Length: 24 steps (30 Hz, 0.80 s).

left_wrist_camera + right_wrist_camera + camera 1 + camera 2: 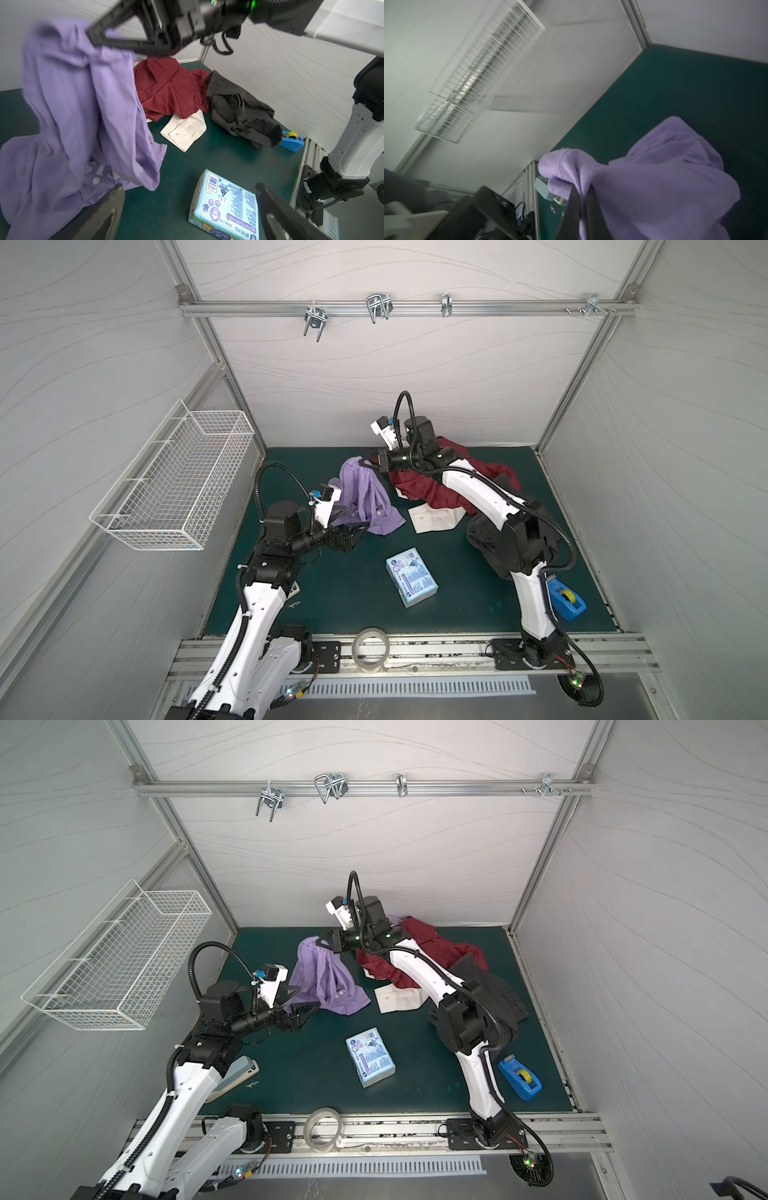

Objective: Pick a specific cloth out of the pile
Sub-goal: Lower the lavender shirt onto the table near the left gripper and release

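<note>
The lavender cloth hangs from one bunched corner, its lower part trailing on the green mat. My right gripper is shut on that corner, raised above the mat. The rest of the pile lies under and behind the right arm: a maroon garment, a dark grey one and a white one. My left gripper is open beside the cloth's lower edge, with only mat between its fingers.
A light blue box lies mid-mat in front of the left gripper. A blue tape dispenser sits at the right edge, and a clear tape roll on the front rail. A white wire basket hangs on the left wall.
</note>
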Each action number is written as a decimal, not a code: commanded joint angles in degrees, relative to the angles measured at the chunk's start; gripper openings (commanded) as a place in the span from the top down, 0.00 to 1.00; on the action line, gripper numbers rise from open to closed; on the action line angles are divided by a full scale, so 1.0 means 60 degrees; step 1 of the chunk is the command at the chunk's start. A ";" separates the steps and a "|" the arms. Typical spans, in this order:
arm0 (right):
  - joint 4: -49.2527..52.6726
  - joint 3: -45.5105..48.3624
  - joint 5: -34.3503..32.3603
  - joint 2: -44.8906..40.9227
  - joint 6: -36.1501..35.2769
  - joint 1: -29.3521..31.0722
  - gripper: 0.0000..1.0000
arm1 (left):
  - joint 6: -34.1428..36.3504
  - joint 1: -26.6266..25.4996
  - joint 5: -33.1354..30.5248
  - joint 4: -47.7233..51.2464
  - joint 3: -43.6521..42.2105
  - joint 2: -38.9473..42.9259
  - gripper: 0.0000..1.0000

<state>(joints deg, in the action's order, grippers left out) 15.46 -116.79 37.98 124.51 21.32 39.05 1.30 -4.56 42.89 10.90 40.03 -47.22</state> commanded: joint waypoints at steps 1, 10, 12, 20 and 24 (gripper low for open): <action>0.1164 0.0242 -0.0255 0.0345 -0.0921 -0.0027 1.00 | 0.0098 -0.0033 0.0147 -0.0451 0.0110 -0.0055 0.01; 0.2072 0.0393 -0.2338 0.1297 -0.1942 0.0174 0.96 | 0.0139 -0.0033 0.0086 -0.0411 0.0158 -0.0312 0.01; 0.2241 0.0235 -0.2582 0.1609 -0.2031 0.0230 0.86 | 0.0166 -0.0031 0.0084 -0.0408 0.0154 -0.0344 0.01; 0.2666 -0.0216 -0.2586 0.2806 -0.1328 0.0349 0.80 | 0.0252 -0.0034 0.0000 -0.0366 0.0140 -0.0391 0.01; 0.2611 -0.0700 -0.2191 0.3470 -0.0774 0.0462 0.79 | 0.0296 -0.0042 -0.0043 -0.0378 0.0111 -0.0391 0.01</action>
<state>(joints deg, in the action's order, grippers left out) 28.60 -119.28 23.53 141.53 14.02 40.60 1.58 -4.56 42.83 10.83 40.03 -49.60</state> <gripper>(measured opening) 0.206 0.988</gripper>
